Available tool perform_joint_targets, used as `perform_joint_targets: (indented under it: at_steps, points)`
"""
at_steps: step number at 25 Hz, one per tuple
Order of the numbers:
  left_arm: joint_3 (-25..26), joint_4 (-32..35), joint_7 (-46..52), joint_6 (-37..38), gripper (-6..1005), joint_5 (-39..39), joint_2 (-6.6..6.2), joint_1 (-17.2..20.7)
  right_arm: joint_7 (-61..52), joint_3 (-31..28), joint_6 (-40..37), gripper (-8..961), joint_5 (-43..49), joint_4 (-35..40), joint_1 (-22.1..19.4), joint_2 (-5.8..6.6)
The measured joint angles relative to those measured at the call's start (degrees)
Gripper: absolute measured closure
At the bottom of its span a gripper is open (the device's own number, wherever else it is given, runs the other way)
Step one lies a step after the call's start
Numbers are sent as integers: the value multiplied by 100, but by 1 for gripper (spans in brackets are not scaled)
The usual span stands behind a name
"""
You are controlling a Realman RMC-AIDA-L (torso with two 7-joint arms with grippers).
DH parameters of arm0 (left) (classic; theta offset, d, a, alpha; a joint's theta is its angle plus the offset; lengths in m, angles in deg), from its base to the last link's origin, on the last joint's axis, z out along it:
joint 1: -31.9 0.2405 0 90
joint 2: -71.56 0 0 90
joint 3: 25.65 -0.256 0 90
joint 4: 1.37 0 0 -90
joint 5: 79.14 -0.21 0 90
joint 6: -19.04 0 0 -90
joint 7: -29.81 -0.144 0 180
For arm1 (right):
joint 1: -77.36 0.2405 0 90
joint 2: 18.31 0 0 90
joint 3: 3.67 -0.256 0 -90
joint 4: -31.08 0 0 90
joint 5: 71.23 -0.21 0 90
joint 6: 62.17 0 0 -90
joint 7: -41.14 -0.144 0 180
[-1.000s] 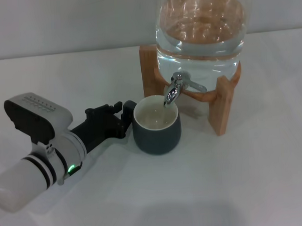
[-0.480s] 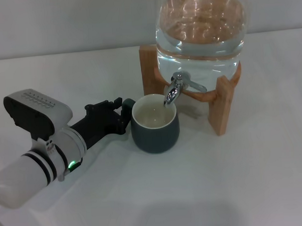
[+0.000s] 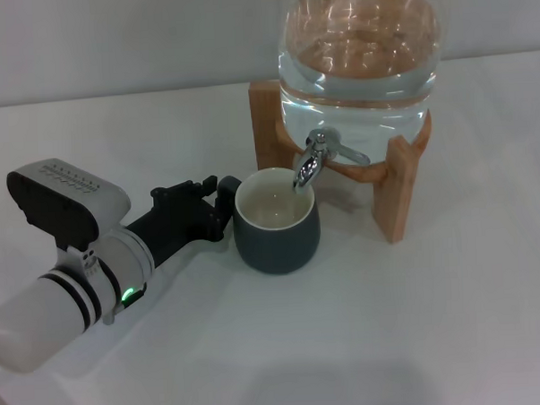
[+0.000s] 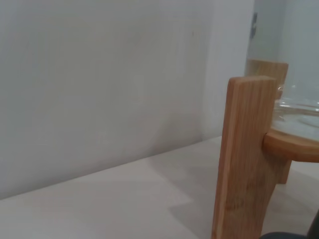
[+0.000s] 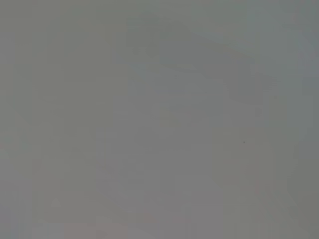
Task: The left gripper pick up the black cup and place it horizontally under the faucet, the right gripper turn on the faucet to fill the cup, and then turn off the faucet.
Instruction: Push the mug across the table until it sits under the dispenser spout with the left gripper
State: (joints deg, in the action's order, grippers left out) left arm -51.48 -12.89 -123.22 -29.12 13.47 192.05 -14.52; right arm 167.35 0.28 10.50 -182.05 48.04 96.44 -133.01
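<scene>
The black cup (image 3: 276, 222) has slid slightly left and now sits upright on the desk (image 3: 419, 321), rim beneath the faucet (image 3: 315, 158). The left pincer (image 3: 218, 203) remains at its handle side, probably clamped there, though I cannot tell. The right pincer is unseen; opening the tap seems next.
</scene>
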Motion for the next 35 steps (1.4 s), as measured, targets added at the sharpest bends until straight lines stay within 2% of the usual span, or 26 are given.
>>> perform_joint_targets:
  at_steps: [26, 35]
  points:
    - [-2, 0, 0, -14, 724, -5, 17, -70, 0, 6, -36, 112, 6, 0, 28, 0]
    - [-10, -57, 36, -166, 723, -321, 8, -69, 0, 18, -75, 111, 9, 0, 35, 0]
